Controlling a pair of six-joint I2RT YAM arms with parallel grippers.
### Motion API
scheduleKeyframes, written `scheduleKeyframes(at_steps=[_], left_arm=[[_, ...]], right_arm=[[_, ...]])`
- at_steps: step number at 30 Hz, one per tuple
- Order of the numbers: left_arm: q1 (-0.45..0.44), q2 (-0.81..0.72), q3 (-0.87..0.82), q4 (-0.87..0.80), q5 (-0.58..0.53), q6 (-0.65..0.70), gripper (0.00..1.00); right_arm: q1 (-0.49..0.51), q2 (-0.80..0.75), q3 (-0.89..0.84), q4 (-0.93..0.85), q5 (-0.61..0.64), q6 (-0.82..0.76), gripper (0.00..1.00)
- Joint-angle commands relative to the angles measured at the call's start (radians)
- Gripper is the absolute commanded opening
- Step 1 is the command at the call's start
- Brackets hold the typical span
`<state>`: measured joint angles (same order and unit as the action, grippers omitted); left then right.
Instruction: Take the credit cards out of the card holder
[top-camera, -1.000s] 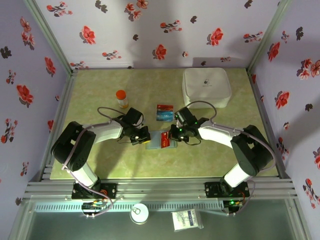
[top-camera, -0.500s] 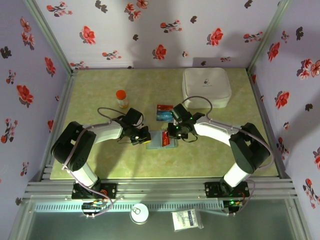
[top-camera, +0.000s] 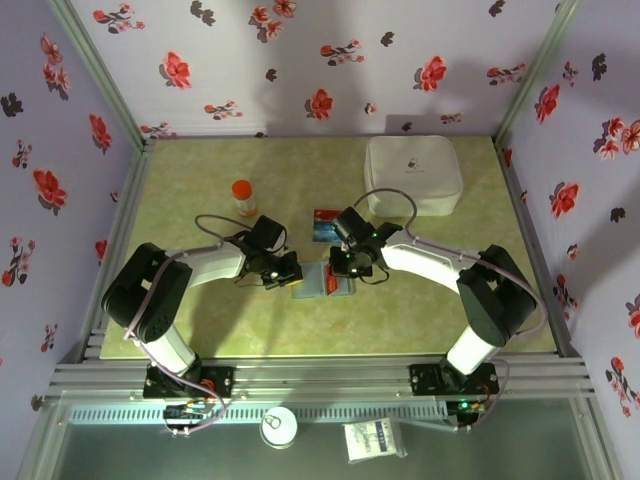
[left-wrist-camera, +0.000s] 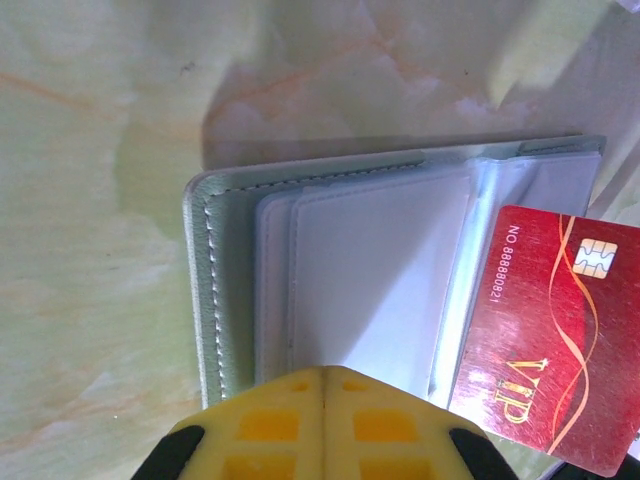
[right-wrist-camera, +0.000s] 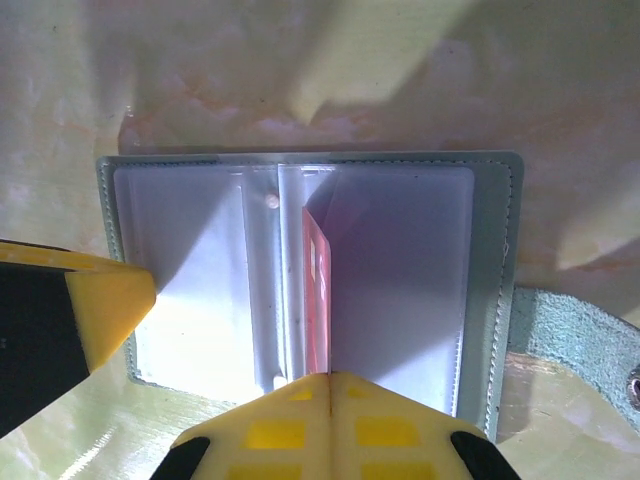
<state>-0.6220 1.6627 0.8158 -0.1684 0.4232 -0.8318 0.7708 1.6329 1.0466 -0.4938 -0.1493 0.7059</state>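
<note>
Card holder (top-camera: 310, 281) lies open, with the red card (left-wrist-camera: 545, 340) fully out of its right panel. Right gripper (right-wrist-camera: 328, 385), fingers pressed together, pinches that card's near end. Left gripper (left-wrist-camera: 322, 380), likewise closed, rests on the holder's left panel. Blue-teal card (top-camera: 327, 228) lies just beyond the holder.

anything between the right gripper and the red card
Nothing visible. The right gripper is shut on the red card at its near edge; the far end is out of the clear sleeve of the holder.
</note>
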Motion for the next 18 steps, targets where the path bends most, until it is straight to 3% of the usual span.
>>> scheduleKeyframes(at_steps=[1,18], left_arm=[[0.001,-0.015,-0.016,0.004,0.019,0.009,0.0],[0.009,-0.003,-0.024,0.01,0.02,0.019,0.0]], right_arm=[[0.01,0.01,0.035,-0.043,0.04,-0.017,0.06],[0.028,0.056,0.1,-0.068,0.025,-0.037,0.05]])
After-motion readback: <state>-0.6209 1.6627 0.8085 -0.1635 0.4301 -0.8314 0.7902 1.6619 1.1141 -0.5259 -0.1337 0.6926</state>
